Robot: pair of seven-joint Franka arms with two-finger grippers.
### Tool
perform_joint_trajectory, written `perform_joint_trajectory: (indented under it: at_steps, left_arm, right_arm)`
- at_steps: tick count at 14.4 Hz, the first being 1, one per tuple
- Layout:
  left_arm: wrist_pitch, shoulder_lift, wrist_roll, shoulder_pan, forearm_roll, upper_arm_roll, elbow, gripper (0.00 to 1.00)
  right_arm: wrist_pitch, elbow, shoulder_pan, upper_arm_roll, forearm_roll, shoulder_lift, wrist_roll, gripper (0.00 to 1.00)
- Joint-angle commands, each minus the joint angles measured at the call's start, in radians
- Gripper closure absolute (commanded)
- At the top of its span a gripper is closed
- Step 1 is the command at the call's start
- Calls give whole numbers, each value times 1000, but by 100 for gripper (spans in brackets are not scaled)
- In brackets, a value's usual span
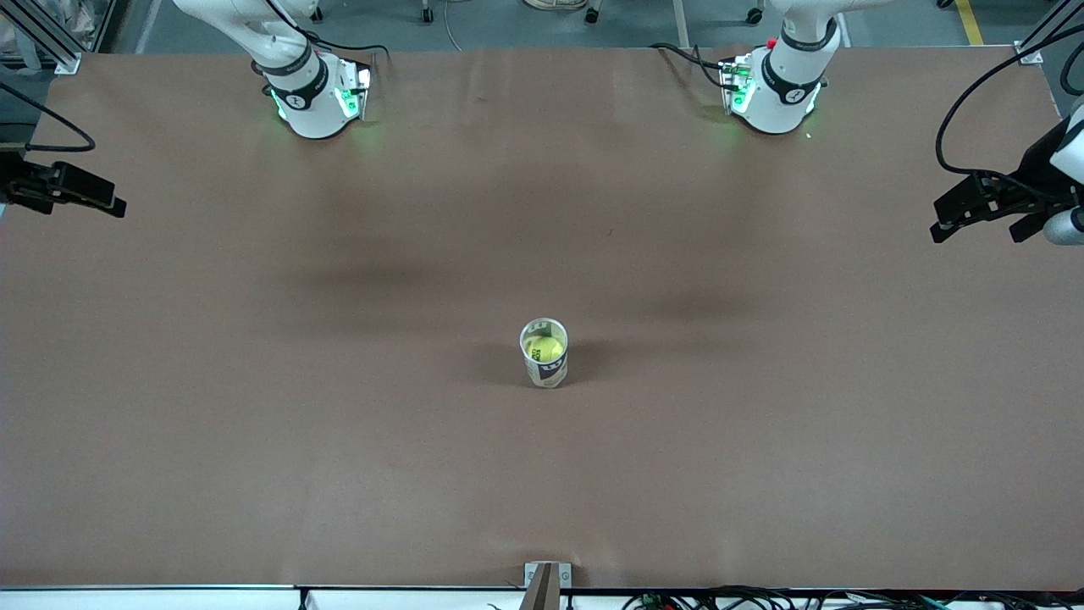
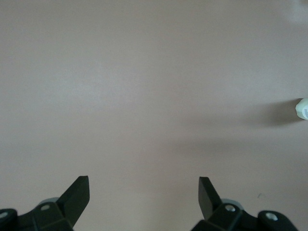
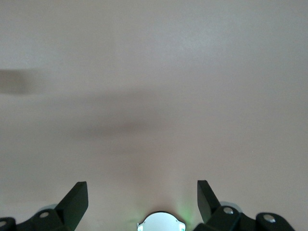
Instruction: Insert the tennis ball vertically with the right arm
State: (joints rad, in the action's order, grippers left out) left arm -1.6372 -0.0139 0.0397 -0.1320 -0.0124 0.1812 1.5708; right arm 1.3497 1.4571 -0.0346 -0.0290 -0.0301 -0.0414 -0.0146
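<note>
A yellow-green tennis ball (image 1: 544,347) sits inside a short upright can (image 1: 546,371) with a dark label, near the middle of the brown table. The can's edge also shows in the left wrist view (image 2: 303,109). My right gripper (image 1: 117,206) is up in the air over the right arm's end of the table, open and empty; the right wrist view shows its spread fingers (image 3: 142,183) over bare table. My left gripper (image 1: 937,229) is over the left arm's end of the table, open and empty (image 2: 143,179). Both grippers are far from the can.
The brown table (image 1: 339,466) carries only the can. The right arm's base (image 1: 315,97) and the left arm's base (image 1: 775,93) stand along the edge farthest from the front camera. The right arm's base also shows in the right wrist view (image 3: 161,223).
</note>
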Motion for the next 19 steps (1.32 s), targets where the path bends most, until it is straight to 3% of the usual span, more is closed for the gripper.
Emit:
perform_joint_trajectory:
  at_steps: [1,10,12,15,19]
  left_arm:
    - [23,5,-18,-1,8,0,-28,0]
    - [28,14,-20,5,3,-8,-48,0]
    - [28,14,-20,47,3,-50,-49,0]
    - [31,17,-20,181,2,-195,-57,0]
    - [31,20,-20,212,2,-221,-58,0]
  right_arm:
    - [15,104,-11,9,-13,90,-5,0]
    - [19,127,-11,12,-2,144,-2,0]
    - [16,127,-11,12,7,158,-2,0]
    - [8,129,-13,11,9,172,-4,0]
    - [8,129,-7,15,6,189,-5,0]
